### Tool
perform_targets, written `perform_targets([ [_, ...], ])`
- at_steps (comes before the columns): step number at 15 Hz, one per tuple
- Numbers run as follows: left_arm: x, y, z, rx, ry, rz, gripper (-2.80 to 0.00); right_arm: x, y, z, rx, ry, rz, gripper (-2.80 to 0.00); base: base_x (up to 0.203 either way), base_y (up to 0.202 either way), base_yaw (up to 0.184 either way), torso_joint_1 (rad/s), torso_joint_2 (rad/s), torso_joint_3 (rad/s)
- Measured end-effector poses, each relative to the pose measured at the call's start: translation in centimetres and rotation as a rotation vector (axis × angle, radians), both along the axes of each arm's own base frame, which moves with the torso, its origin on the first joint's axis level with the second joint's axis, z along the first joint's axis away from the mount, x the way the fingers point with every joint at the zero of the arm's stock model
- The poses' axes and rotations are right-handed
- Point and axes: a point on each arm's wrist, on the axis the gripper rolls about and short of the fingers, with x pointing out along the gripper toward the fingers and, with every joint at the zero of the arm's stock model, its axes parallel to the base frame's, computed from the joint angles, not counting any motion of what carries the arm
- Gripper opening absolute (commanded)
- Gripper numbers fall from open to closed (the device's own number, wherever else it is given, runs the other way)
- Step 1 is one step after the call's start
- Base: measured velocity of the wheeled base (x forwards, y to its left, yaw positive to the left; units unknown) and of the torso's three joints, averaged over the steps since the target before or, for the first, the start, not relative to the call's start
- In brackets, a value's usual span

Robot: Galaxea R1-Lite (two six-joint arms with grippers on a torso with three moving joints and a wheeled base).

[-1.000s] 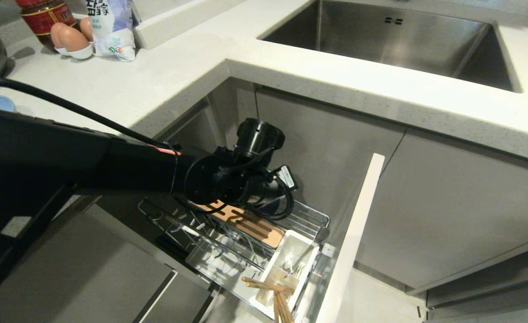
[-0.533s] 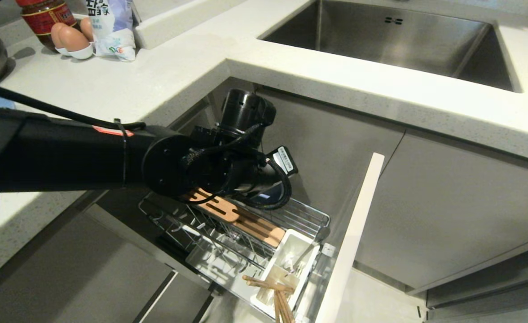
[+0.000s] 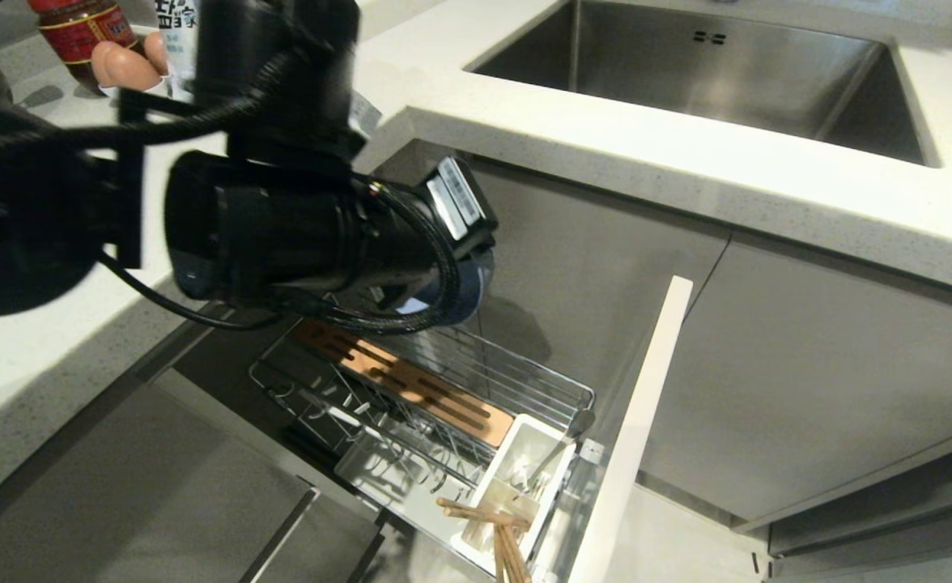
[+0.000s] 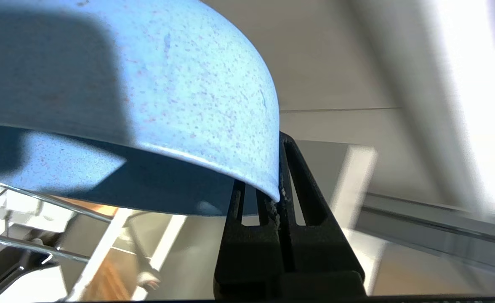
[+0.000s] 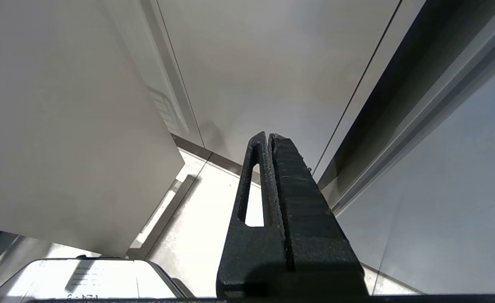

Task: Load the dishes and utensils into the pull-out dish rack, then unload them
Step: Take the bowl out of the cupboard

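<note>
My left gripper is shut on the rim of the light-blue bowl, one finger inside and one outside. In the head view the bowl peeks out under my left wrist, held in the air above the pull-out dish rack. The rack's wire basket holds a slotted wooden strip and a white caddy. Wooden chopsticks and a silver spoon stand in the caddy. The plate is hidden. My right gripper is shut on nothing, parked low near the floor.
The rack's pale front panel juts out to its right. A white counter runs above, with the steel sink at the back. Eggs, a red-lidded jar and a bag stand at the counter's far left.
My left arm has risen out of the rack with the bowl and swung up and left toward the counter. The rack's wooden strip is now uncovered.
</note>
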Motion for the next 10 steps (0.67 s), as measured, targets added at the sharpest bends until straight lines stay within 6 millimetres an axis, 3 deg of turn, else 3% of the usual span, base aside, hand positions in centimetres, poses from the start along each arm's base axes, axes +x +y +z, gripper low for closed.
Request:
perform_targets([
  [6, -7.5, 7.6, 7.2, -0.095, -0.278, -0.004, -2.8, 0.0, 0.0, 0.0, 0.0, 0.0, 0.0, -2.8, 0.0, 0.0, 0.0, 0.0, 0.0, 0.0],
  [10, -9.3, 12.5, 9.2, -0.004, -0.447, 0.14, -2.8, 0.0, 0.0, 0.0, 0.0, 0.0, 0.0, -2.8, 0.0, 0.0, 0.0, 0.0, 0.0, 0.0],
])
